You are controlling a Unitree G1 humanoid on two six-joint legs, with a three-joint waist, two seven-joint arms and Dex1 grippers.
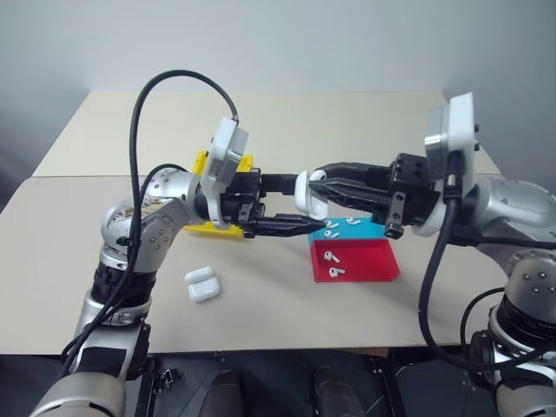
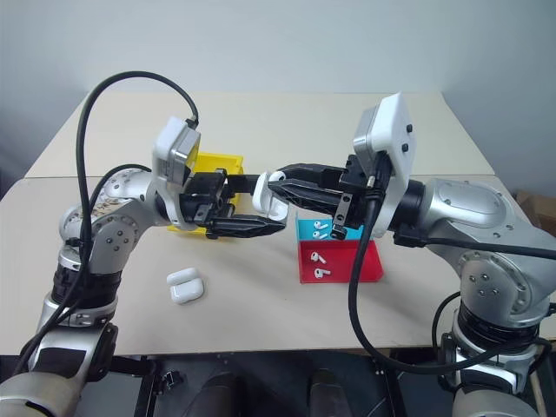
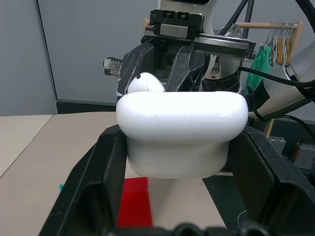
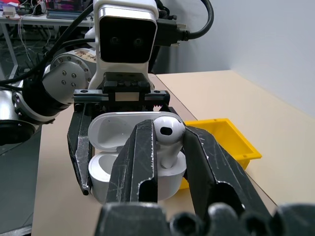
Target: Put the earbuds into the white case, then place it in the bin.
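- Table (image 1: 287, 130) is the big beige surface under everything, and both arms meet above its middle.
- The bin (image 2: 217, 162), yellow, sits on the table at about 10 o'clock from the meeting point, mostly hidden behind the left arm's wrist.
- Red tray (image 2: 343, 265) lies at roughly 5 o'clock from the grippers, with a blue tray (image 2: 314, 228) touching its far edge. Spare earbuds (image 2: 320, 273) lie loose in both trays.
- A second case (image 1: 201, 283), lid shut, rests on the table at around 7 o'clock, well apart from the hands.
- The white case (image 3: 182, 132) is held up in the air with its lid swung open. The left gripper (image 1: 300, 228) is clamped on its lower half, one finger on each side.
- The right gripper (image 4: 170, 147) comes in from the opposite side, pointing at the left one. Its two fingers are pinched on one earbud (image 4: 168, 140), stem down.
- From the right wrist view that earbud's stem is sitting right at the case's open top, just in front of the raised lid. Can't tell if it's actually seated in its slot.
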